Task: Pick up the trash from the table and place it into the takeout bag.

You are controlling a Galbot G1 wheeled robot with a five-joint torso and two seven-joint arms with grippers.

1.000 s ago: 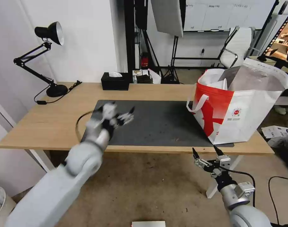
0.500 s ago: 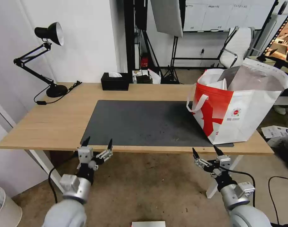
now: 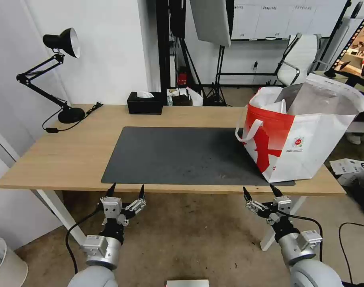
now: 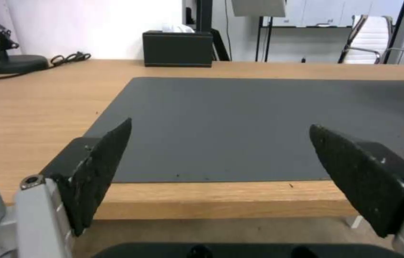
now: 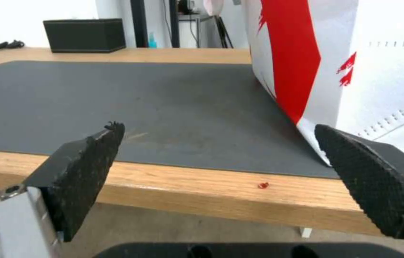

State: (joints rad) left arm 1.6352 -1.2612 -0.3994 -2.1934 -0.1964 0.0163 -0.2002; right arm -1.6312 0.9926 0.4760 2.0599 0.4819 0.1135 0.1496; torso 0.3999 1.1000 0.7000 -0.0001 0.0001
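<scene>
The takeout bag (image 3: 305,135), red and white with a foil lining, stands open on the right end of the table (image 3: 70,151), partly on the dark grey mat (image 3: 178,155). The trash is out of view. A tiny red crumb (image 5: 263,185) lies on the wood near the front edge. My left gripper (image 3: 126,188) is open just in front of the table's front edge, level with the mat's left corner, and holds nothing. My right gripper (image 3: 259,190) is open and holds nothing, just short of the front edge in front of the bag (image 5: 364,71). In the left wrist view the open left gripper (image 4: 220,126) faces the mat (image 4: 259,118).
A black tissue box (image 3: 145,103) sits at the table's back edge and a black desk lamp (image 3: 60,40) with its cable at the back left. A white office chair (image 3: 301,57) and light stands are behind the table. Papers (image 3: 351,166) lie on the floor at right.
My left arm has drawn back from above the mat's left part to in front of the table's front edge, still open. The right arm and the bag have not moved.
</scene>
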